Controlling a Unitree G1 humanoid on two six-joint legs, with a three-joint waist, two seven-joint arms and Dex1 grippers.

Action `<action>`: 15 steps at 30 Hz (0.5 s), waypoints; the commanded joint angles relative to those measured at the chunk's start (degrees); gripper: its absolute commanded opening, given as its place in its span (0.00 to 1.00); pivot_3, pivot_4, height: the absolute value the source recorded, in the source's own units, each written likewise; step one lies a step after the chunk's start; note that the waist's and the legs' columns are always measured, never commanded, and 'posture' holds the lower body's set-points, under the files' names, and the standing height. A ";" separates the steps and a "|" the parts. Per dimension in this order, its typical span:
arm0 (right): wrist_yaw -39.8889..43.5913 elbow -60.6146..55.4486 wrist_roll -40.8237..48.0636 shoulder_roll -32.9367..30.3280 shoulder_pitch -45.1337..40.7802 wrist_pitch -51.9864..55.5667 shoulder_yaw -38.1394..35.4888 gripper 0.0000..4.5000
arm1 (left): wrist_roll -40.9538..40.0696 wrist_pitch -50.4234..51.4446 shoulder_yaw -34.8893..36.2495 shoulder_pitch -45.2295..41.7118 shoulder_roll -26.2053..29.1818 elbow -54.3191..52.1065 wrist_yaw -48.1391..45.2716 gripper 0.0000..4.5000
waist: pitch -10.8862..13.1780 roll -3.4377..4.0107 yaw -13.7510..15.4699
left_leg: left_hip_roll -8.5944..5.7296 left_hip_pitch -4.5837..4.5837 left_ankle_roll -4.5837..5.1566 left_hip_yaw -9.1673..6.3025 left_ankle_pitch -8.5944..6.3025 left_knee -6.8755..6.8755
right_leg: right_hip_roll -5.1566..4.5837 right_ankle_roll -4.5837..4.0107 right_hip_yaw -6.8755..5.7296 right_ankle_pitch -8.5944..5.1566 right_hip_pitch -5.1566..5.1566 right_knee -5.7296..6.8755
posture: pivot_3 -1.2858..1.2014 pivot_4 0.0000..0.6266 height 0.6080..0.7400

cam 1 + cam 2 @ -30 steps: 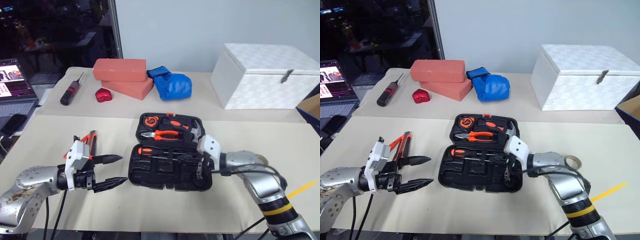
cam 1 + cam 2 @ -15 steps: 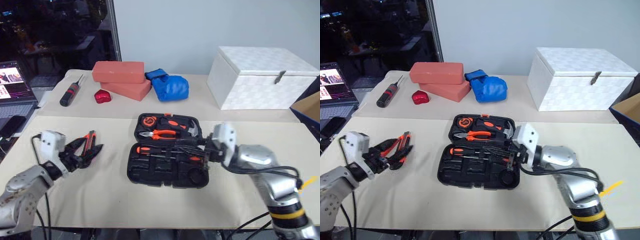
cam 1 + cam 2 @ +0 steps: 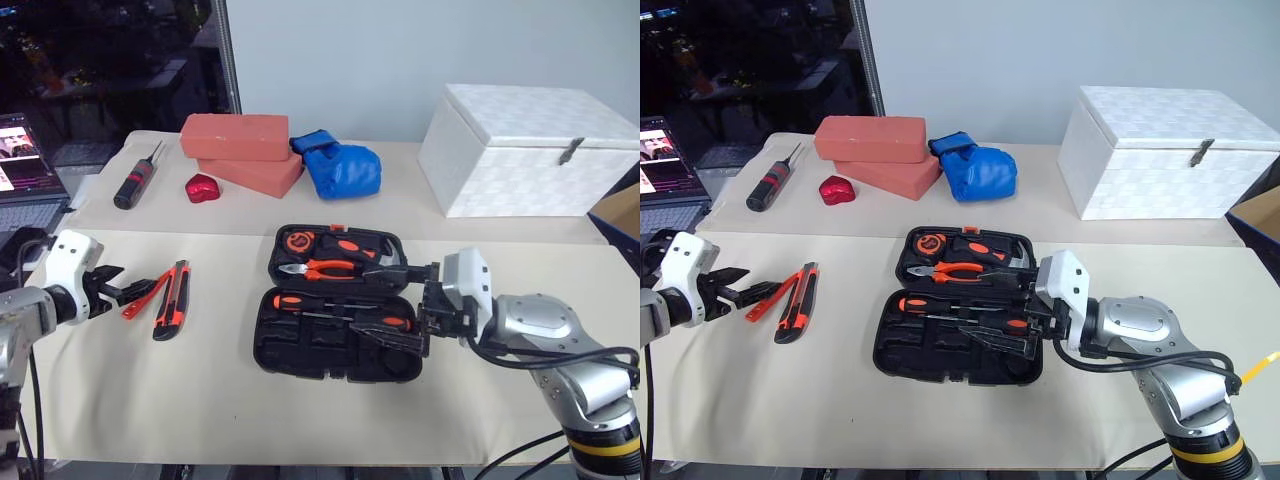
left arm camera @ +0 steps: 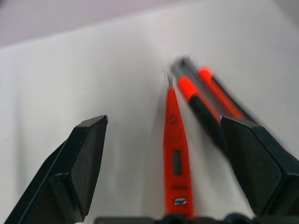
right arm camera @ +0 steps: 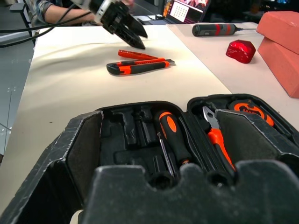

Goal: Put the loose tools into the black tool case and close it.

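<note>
Left claw (image 3: 740, 293) jaws apart, slim orange tester (image 4: 174, 151) between fingers, long axis along reach; utility knife (image 3: 792, 302) just beside. Right claw (image 3: 1025, 305) spread, over black tool case (image 3: 940, 355), farther.

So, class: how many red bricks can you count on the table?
2. The upper brick lies at the table's far side, stacked on the lower brick, which juts out toward the blue bag beside it. Nothing suggests others are hidden.
</note>
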 commanded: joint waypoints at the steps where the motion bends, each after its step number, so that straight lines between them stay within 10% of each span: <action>1: -0.09 -2.84 -0.60 -1.12 0.14 -2.08 -1.59 1.00 | 4.07 -4.06 -3.68 -3.08 1.11 4.92 -4.38 0.77 | 0.00 -0.01 0.18 | 0.00 -0.04 0.00 0.00 0.00 -0.03 | 0.02 0.00 -0.01 -0.01 -0.05 0.00 | 0.52 0.24 1.00; 9: -0.34 -4.55 0.04 -2.89 2.26 -2.26 -3.39 1.00 | 4.58 -9.64 -3.21 -1.26 0.49 7.25 -9.84 0.14 | 0.00 -0.01 0.53 | 0.00 -0.04 0.00 0.00 0.00 -0.06 | 0.01 -0.02 0.00 -0.05 -0.06 0.04 | 0.52 0.24 1.00; 15: 0.61 -5.77 1.32 -2.82 5.91 -4.16 -6.31 1.00 | -7.98 -6.44 7.98 4.63 3.02 -10.17 -19.31 0.11 | 0.08 -0.16 0.70 | 0.02 -0.05 -0.01 0.00 0.01 -0.02 | 0.01 0.04 -0.01 -0.09 -0.07 0.10 | 0.52 0.24 1.00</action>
